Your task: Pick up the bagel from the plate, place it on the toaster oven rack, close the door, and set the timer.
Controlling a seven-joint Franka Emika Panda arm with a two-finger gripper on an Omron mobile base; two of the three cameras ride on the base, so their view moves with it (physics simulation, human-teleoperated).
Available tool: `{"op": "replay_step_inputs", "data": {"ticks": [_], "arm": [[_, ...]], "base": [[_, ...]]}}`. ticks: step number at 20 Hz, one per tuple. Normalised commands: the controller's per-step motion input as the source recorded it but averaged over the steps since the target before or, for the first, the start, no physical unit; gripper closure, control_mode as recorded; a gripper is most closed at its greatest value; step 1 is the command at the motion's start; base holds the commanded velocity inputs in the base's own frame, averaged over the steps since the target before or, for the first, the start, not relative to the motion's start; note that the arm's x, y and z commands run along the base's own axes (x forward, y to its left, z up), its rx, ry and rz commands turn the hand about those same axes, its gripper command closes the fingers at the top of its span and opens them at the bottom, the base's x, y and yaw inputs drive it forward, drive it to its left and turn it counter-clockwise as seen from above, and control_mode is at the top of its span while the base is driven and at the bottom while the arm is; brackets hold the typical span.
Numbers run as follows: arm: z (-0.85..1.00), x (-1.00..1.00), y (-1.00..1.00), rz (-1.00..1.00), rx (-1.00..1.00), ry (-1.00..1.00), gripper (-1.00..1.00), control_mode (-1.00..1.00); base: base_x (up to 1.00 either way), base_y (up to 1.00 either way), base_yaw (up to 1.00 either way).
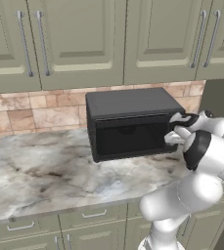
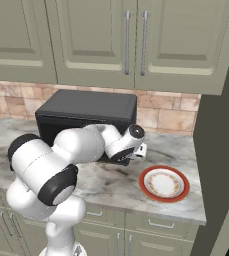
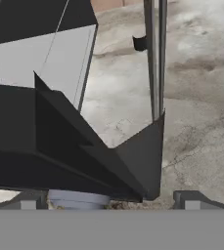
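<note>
plate near the counter's right front corner is bare, so we judge the bagel's already in the toaster oven, tho we can't see inside. door looks up, or nearly. gripper sits at the oven's right front edge, fingers wide apart, holding nothing. we're on the close/timer step; next needs the door fully shut, then fingers on the timer knob.

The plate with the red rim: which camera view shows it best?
The right base view: the plate lies whole and unblocked on the counter, right of the toaster oven, with nothing on it.
</note>
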Motion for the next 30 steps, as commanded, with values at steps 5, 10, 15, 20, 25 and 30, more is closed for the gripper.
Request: {"op": "replay_step_inputs", "data": {"ticks": [5,10,15,20,25,30], "arm": [[-0.08,0.17,-0.04,0.03,0.08,0.00,-1.00,-1.00],[-0.08,0.22,0.00,0.02,0.07,0.00,-1.00,-1.00],[-0.11,0.19,0.00,0.02,0.06,0.00,-1.00,-1.00],[-0.16,0.29,0.00,0.00,0.06,0.01,-1.00,-1.00],[-0.24,0.36,0.00,0.01,0.06,0.05,-1.00,-1.00],[-0.21,0.35,-0.05,0.03,0.07,0.06,1.00,-1.00]], "base": [[0.00,0.00,0.00],[0.00,0.00,0.00],[0.00,0.00,0.00],[0.00,0.00,0.00],[0.00,0.00,0.00],[0.00,0.00,0.00]]}}
